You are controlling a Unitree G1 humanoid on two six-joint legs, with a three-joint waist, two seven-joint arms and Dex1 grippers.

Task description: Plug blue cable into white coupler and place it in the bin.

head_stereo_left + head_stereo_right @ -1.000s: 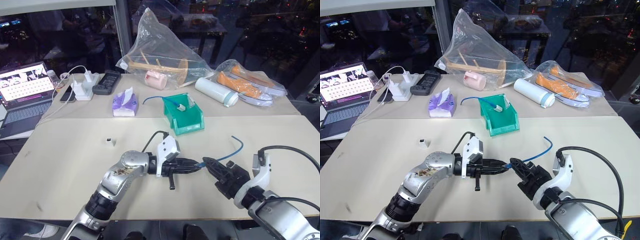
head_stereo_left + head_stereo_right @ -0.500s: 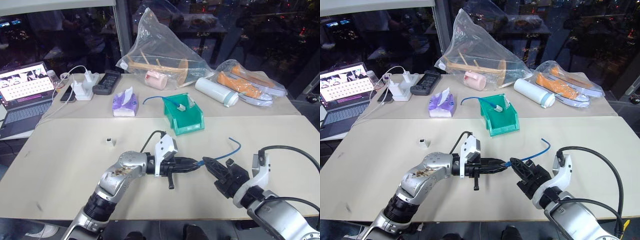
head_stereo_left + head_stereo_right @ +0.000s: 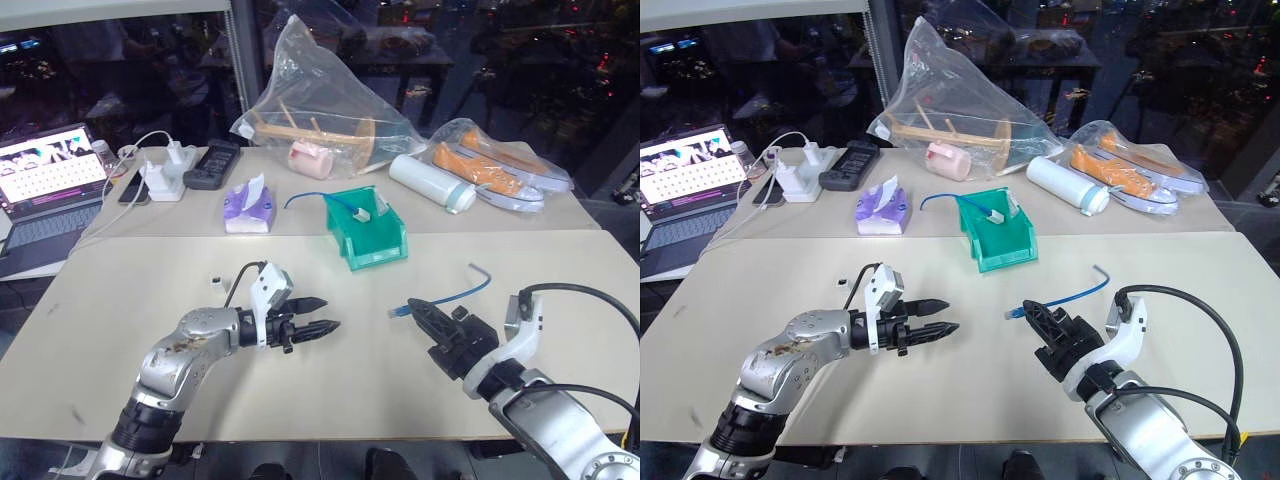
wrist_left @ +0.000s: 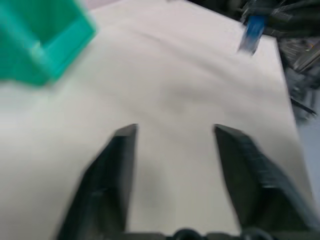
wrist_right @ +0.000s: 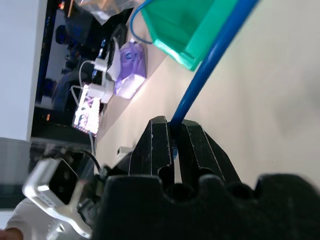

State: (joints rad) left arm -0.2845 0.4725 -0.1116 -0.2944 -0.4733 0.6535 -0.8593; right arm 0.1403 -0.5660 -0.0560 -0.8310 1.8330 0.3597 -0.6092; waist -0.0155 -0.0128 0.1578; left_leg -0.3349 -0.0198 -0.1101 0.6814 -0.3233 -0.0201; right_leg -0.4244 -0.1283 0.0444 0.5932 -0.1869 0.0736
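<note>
Broadly, a pale table (image 3: 120, 300) fills the foreground, with a second one butted against its far edge. On that far one, a big clear bag (image 3: 325, 95) holds wooden pieces, and to its right a smaller bag (image 3: 500, 165) holds orange items beside a white bottle (image 3: 432, 183). A laptop (image 3: 50, 185) sits open at the far left edge, near white chargers (image 3: 170, 172) and a black remote (image 3: 213, 165).

Next, the bin (image 3: 372, 232) stands around the seam between the tables, its sloped front facing the robot, with another blue cord and a small white piece inside. A purple tissue pack (image 3: 247, 210) lies to its left.

Down on the near table, the left gripper (image 3: 318, 315) hovers with its fingers spread apart, gripping nothing, pointing toward the right arm. The right gripper (image 3: 425, 317) is clamped on the cable (image 3: 455, 293) close behind its plug end; the rest of the cable arcs away to the right, its far tip bent upward, well apart from the bin.

Smallest, the coupler (image 3: 216, 284) sits alone on the table, just left of the left wrist, untouched.
</note>
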